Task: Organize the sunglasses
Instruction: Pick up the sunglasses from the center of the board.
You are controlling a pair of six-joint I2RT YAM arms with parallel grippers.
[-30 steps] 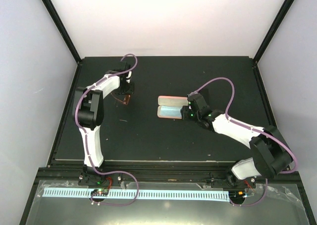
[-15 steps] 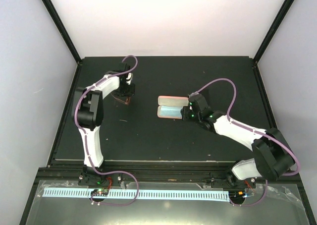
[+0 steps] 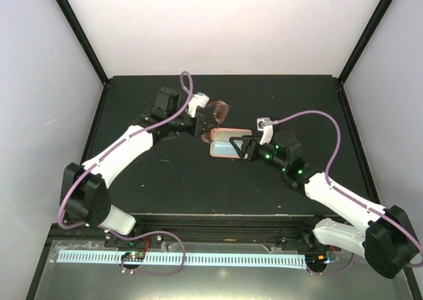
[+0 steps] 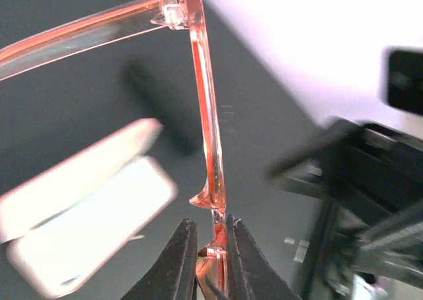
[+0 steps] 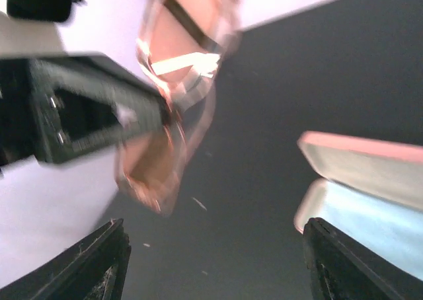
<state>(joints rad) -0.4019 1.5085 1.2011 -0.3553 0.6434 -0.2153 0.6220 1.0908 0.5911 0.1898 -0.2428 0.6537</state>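
Note:
My left gripper is shut on a thin red-pink pair of sunglasses and holds it in the air just behind the open pink case. In the left wrist view the fingers pinch the frame near its bridge, with one arm unfolded to the upper left. My right gripper is open and empty at the case's right end. In the right wrist view the sunglasses hang blurred ahead, between my wide-apart fingers. No second pair is in view.
The pink case lies open with a light blue cloth in its lower half; it also shows in the left wrist view. The black table has a raised frame and white walls round it.
My left arm has swung from the back left toward the centre, lifting the sunglasses over to the case. My right arm has straightened and turned, its open gripper staying beside the case.

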